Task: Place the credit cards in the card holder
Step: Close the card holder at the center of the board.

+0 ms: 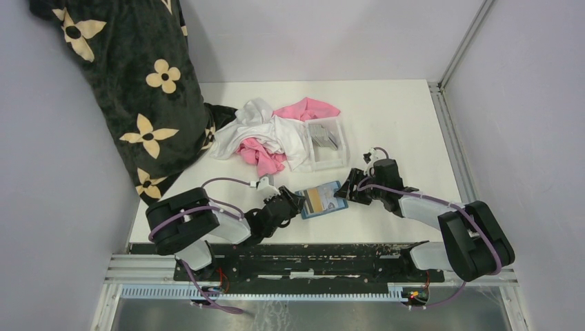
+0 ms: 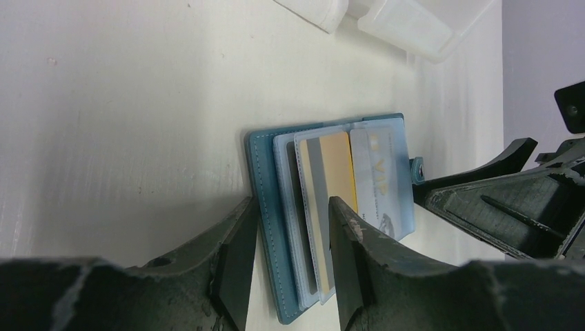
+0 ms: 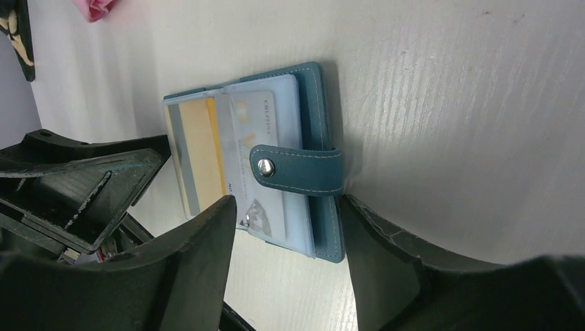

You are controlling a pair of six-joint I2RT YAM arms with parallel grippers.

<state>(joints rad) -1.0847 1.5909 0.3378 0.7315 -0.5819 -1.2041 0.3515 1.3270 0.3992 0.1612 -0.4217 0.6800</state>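
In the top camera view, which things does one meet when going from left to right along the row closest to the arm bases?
left gripper → card holder, lying open on the table → right gripper

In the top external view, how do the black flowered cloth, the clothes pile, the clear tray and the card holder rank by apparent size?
Largest to smallest:
1. black flowered cloth
2. clothes pile
3. clear tray
4. card holder
The last two look close, so their order is unsure.
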